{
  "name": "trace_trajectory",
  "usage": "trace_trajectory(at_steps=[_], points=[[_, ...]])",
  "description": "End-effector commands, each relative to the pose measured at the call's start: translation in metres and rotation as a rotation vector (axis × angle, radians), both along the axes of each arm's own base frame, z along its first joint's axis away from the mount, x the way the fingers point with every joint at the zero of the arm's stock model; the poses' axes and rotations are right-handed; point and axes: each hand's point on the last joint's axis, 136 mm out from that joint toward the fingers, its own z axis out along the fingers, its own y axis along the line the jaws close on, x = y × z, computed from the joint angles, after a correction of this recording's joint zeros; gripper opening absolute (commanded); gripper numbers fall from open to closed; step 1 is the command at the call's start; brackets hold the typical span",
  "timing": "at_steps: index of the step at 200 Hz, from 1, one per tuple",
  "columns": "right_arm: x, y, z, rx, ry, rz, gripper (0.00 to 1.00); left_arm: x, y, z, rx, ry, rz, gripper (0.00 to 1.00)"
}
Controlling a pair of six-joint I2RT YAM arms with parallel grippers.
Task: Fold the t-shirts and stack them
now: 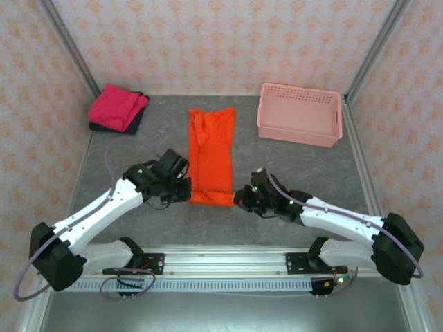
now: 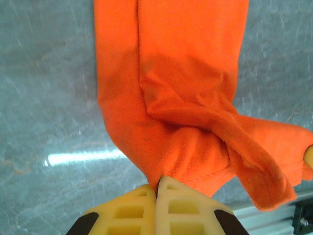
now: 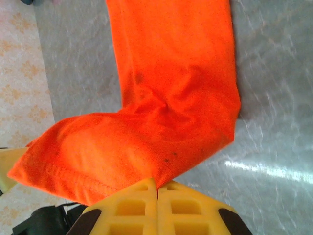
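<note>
Pinching orange t-shirt [image 1: 211,155], lying lengthwise at table [image 1: 297,173] centre | left gripper [image 1: 187,193] is clamping its 7 o'clock corner | right gripper [image 1: 237,197] is clamping its 5 o'clock corner | magenta-pink t-shirt [image 1: 118,105] is resting on navy t-shirt [image 1: 134,125] at 10 o'clock

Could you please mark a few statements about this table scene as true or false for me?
1. The left tool and the right tool are each shut on the orange shirt's near end. True.
2. The orange shirt is spread out wide. False: it is folded into a narrow strip.
3. The basket stands at the table's far right. True.
4. The pink shirt lies in the basket. False: it rests on the dark shirt, far left.
</note>
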Motion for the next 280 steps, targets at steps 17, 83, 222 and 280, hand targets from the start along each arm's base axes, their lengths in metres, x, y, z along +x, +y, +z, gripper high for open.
trace_trajectory(at_steps=[17, 83, 222, 280], points=[[0.036, 0.01, 0.005, -0.035, -0.068, 0.044, 0.0, 0.039, 0.01, 0.003, 0.078, -0.07, -0.009, 0.0], [0.095, 0.034, 0.01, -0.062, -0.1, 0.104, 0.0, 0.092, 0.014, 0.002, 0.114, -0.139, 0.032, 0.0], [0.169, 0.039, 0.005, -0.092, -0.112, 0.128, 0.0, 0.169, 0.026, -0.005, 0.145, -0.18, 0.095, 0.0], [0.193, 0.037, -0.005, -0.11, -0.102, 0.123, 0.0, 0.194, 0.023, -0.008, 0.127, -0.18, 0.103, 0.0]])
